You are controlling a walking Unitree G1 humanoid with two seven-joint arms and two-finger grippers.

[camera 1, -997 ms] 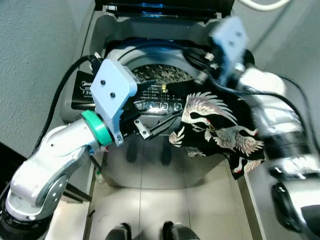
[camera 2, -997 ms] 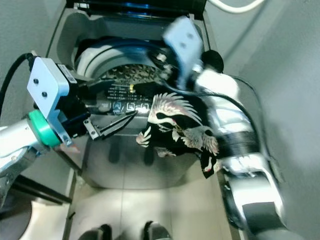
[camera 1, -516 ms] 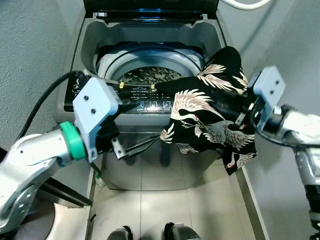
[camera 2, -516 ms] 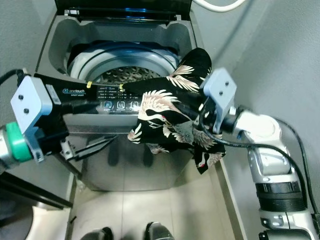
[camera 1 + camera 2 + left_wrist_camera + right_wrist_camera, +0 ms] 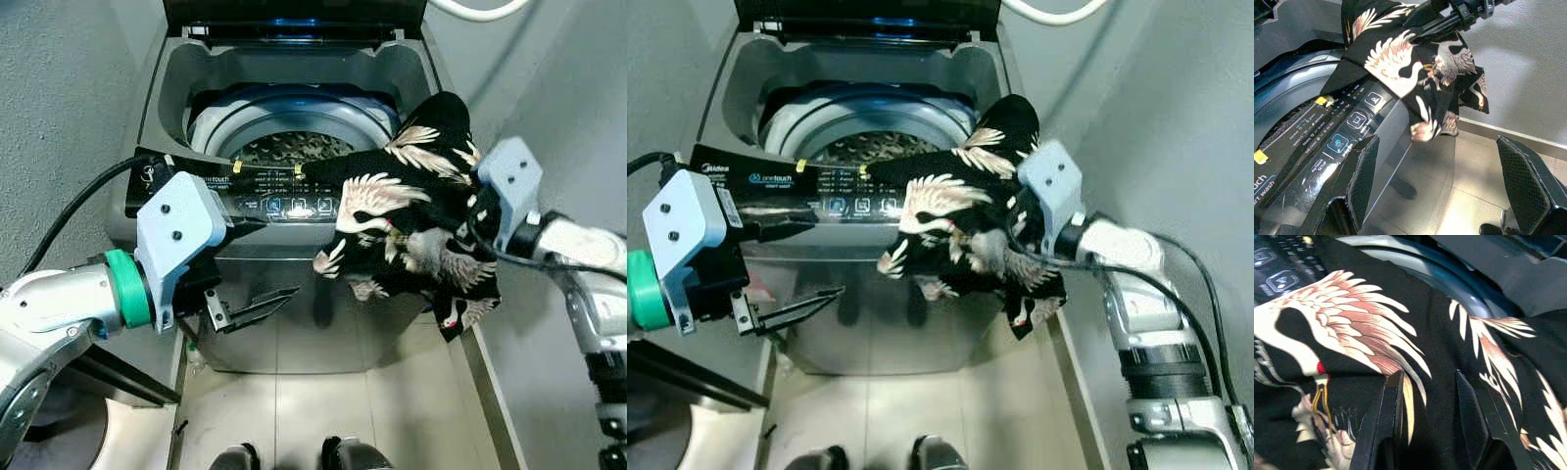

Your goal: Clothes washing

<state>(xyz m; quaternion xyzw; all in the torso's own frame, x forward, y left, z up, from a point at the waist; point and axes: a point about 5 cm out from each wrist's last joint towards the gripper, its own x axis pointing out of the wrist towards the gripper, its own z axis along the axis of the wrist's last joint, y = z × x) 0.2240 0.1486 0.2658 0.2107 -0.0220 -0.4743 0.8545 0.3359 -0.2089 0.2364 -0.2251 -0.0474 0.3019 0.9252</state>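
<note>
A black garment with white crane print point(image 5: 411, 215) lies draped over the front right corner of an open top-load washing machine point(image 5: 176, 88); part of it hangs down the front. The perforated drum point(image 5: 294, 147) shows inside the tub. My right gripper point(image 5: 1425, 377) comes in from the right, its fingers point(image 5: 1386, 416) apart over the cloth, with fabric lying flat beneath them. My left gripper point(image 5: 250, 305) is open, low in front of the washer's front wall, left of the garment and apart from it.
The control panel point(image 5: 284, 201) runs along the washer's front edge, and the lid point(image 5: 294, 10) stands raised at the back. Grey walls point(image 5: 59, 98) close in on both sides. Tiled floor point(image 5: 323, 401) lies before the machine, with my feet point(image 5: 338, 455) on it.
My right arm swung from over the drum out to the right. My left gripper sank lower in front of the washer.
</note>
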